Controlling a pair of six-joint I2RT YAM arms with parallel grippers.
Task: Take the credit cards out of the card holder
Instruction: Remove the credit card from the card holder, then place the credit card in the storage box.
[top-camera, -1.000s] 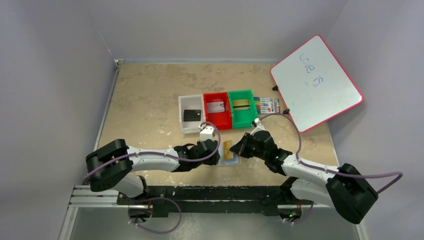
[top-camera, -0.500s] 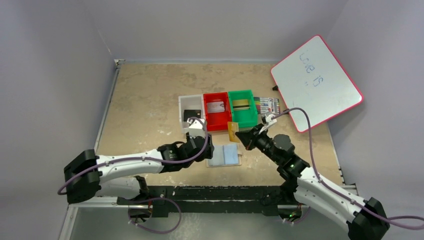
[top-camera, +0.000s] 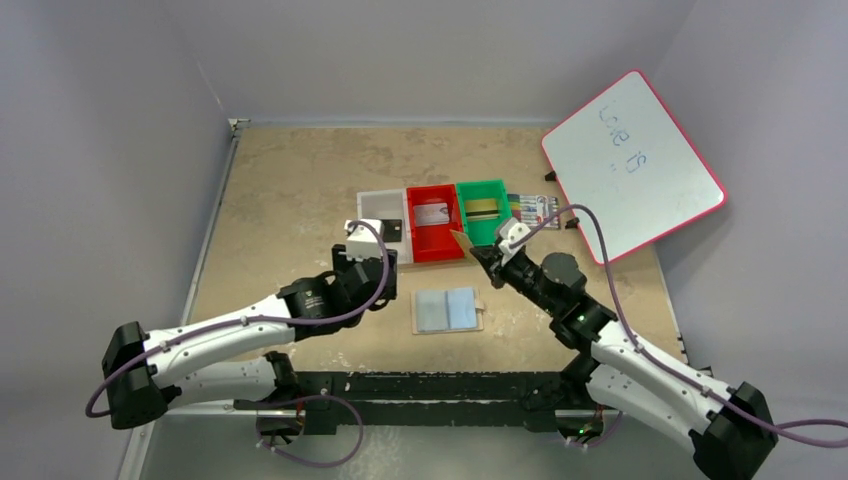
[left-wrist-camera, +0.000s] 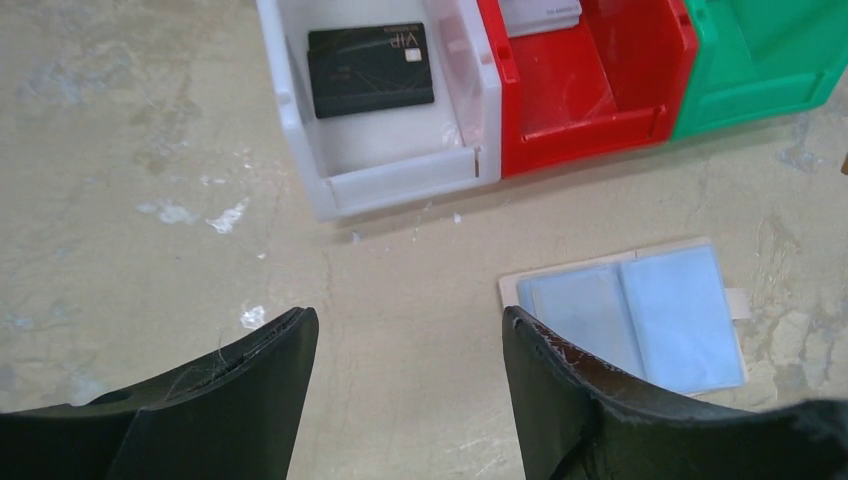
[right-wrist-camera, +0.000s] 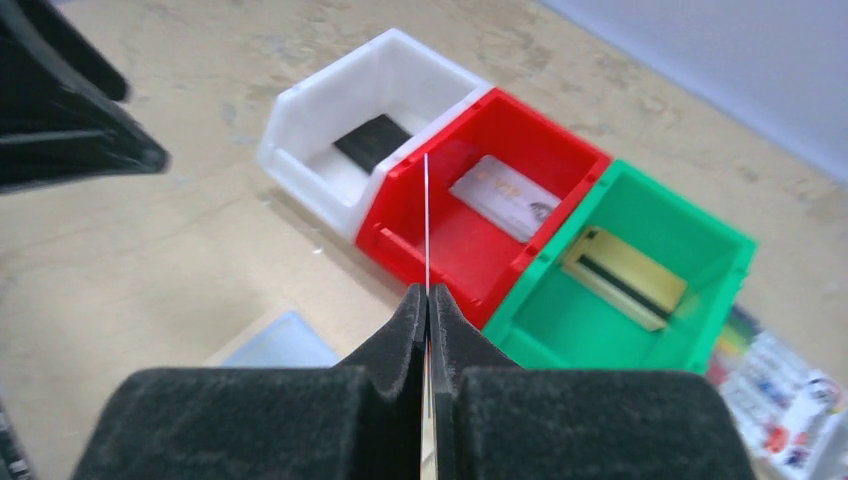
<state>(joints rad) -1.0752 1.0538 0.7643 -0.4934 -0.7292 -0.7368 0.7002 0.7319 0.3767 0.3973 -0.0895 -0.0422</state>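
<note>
The card holder (top-camera: 448, 310) lies open and flat on the table, tan-edged with two light-blue pockets (left-wrist-camera: 630, 320). My right gripper (top-camera: 481, 257) is shut on a thin gold card (top-camera: 462, 243), held above the table just in front of the red bin (top-camera: 433, 252). In the right wrist view the card (right-wrist-camera: 427, 220) stands edge-on between the closed pads (right-wrist-camera: 428, 295). My left gripper (left-wrist-camera: 410, 318) is open over bare table, just left of the holder, with nothing between its fingers.
Three bins stand in a row behind the holder. The white bin (left-wrist-camera: 400, 175) has a black card (left-wrist-camera: 370, 68), the red one a silver card (right-wrist-camera: 505, 195), and the green bin (right-wrist-camera: 700, 330) a gold card (right-wrist-camera: 625, 275). A marker pack (top-camera: 535, 208) and a whiteboard (top-camera: 632, 165) are at the back right.
My right gripper drew the gold card off the holder and carried it up toward the bins. My left gripper opened and pulled back left, away from the holder.
</note>
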